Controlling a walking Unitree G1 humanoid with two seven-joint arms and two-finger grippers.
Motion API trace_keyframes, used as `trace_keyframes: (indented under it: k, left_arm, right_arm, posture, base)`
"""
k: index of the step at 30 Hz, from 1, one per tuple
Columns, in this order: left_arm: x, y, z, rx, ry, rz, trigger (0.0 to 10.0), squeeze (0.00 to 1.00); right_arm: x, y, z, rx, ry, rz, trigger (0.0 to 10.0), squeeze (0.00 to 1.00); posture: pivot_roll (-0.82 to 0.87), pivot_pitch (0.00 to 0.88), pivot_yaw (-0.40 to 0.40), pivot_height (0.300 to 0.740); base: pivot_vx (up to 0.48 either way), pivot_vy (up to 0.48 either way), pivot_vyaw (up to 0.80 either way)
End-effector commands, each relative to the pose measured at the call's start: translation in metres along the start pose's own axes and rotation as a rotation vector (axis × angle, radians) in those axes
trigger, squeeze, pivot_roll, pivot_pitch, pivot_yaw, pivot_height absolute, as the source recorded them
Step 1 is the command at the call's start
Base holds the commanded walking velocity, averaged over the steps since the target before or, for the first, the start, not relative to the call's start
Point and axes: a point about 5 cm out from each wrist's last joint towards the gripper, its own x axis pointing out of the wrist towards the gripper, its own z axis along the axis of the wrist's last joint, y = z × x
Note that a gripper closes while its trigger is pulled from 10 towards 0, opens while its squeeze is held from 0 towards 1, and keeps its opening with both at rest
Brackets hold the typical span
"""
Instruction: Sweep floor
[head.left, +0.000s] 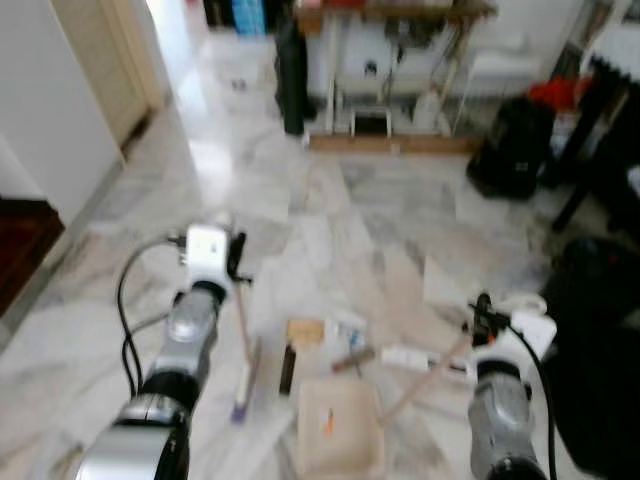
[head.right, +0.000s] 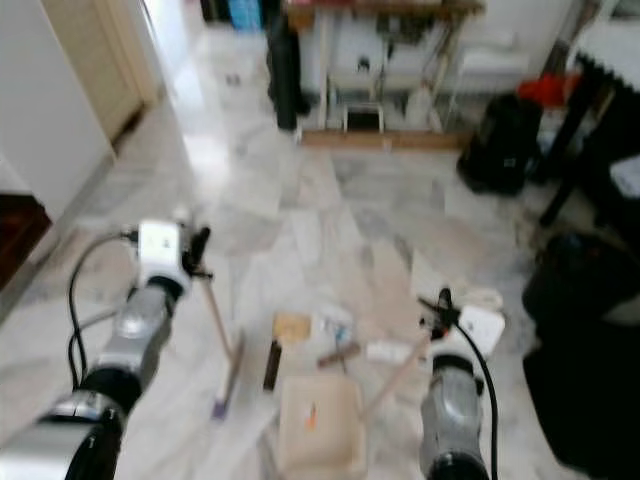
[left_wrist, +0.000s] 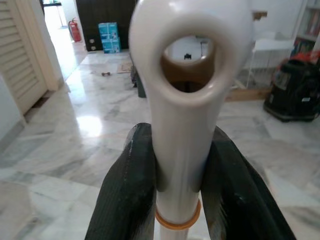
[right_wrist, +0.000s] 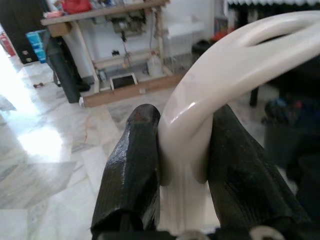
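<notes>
On marble floor (head.left: 330, 200), left gripper (left_wrist: 182, 165) jaws clamp broom handle (left_wrist: 185, 90), right gripper (right_wrist: 185, 160) jaws clamp dustpan handle (right_wrist: 225, 75).

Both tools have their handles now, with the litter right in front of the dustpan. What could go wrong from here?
1. The left tool grips the broom handle at its very top, so the brush could swing wide and scatter the litter.
2. The right tool pinches the dustpan handle's curved end; the dustpan may twist or shift under pressure.
</notes>
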Motion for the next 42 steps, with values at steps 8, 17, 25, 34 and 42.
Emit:
trace_keyframes:
  k: [8,17,25,34,42]
  left_arm:
    - [0.0049,0.0065,0.0137,0.026,-0.059,0.012,10.0,0.0]
    - [0.0034,0.007,0.012,0.023,-0.055,0.013,10.0,0.0]
    - [0.0033,0.0085,0.0127,0.025,-0.058,0.017,10.0,0.0]
    - [0.0028,0.0058,0.0118,0.017,-0.059,0.008,10.0,0.0]
    - [0.004,0.0044,0.0124,0.004,-0.057,0.007,10.0,0.0]
  right_arm:
    - [0.0025,0.0064,0.0055,0.017,-0.034,0.011,10.0,0.0]
    - [0.0024,0.0063,0.0053,0.015,-0.032,0.008,10.0,0.0]
    - [0.0021,0.0073,0.0049,0.018,-0.03,0.012,10.0,0.0]
    - [0.0022,0.0066,0.0052,0.019,-0.031,0.014,10.0,0.0]
    - [0.0027,0.0076,0.0059,0.018,-0.034,0.018,10.0,0.0]
  posture:
    - [0.09,0.0,-0.007,0.74]
    - [0.09,0.011,-0.011,0.74]
    - [0.09,0.015,-0.013,0.74]
    - [0.09,0.011,-0.014,0.74]
    - [0.09,0.002,-0.015,0.74]
  base:
    - [0.3,0.0,0.0]
    - [0.3,0.0,0.0]
    - [0.294,0.0,0.0]
    - [0.0,0.0,0.0]
    - [0.0,0.0,0.0]
